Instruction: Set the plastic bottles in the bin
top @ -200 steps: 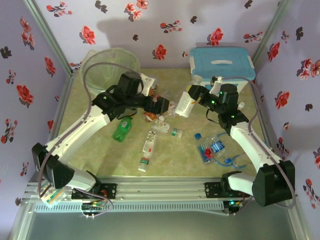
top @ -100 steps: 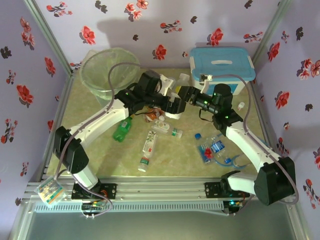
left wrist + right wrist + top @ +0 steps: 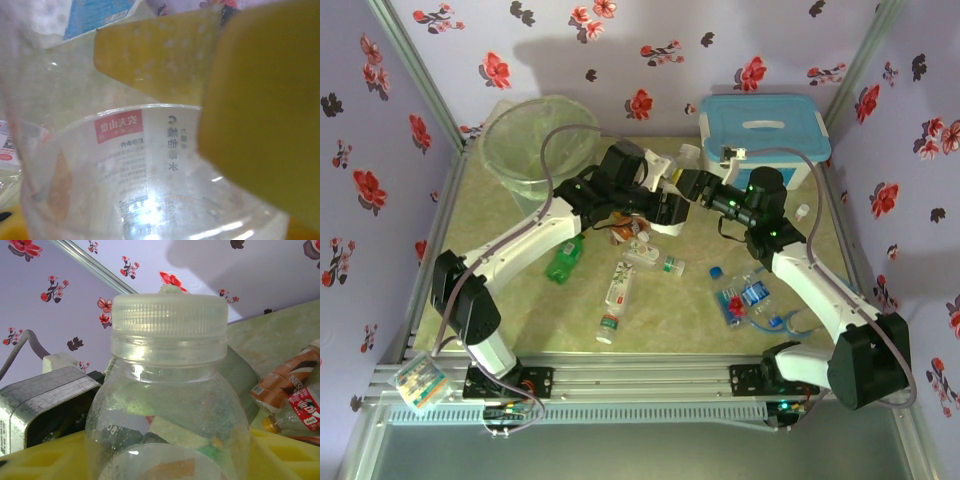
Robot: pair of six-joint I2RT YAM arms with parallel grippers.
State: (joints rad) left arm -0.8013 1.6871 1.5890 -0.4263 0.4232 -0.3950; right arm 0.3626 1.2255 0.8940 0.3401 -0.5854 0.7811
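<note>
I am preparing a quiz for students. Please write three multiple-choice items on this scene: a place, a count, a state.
1. Where does the bin stand? A front right corner; B back left corner; C centre.
2. How many bottles seen from above are green? A one; B three; C none.
3. The clear bottle in the right wrist view is: A uncapped; B crushed flat; C capped.
Key: B, it stands far left at the back; A, one green bottle lies there; C, its cap sits on the neck.

Overhead camera looking down, both wrist cameras close on one bottle [image 3: 167, 390]
</note>
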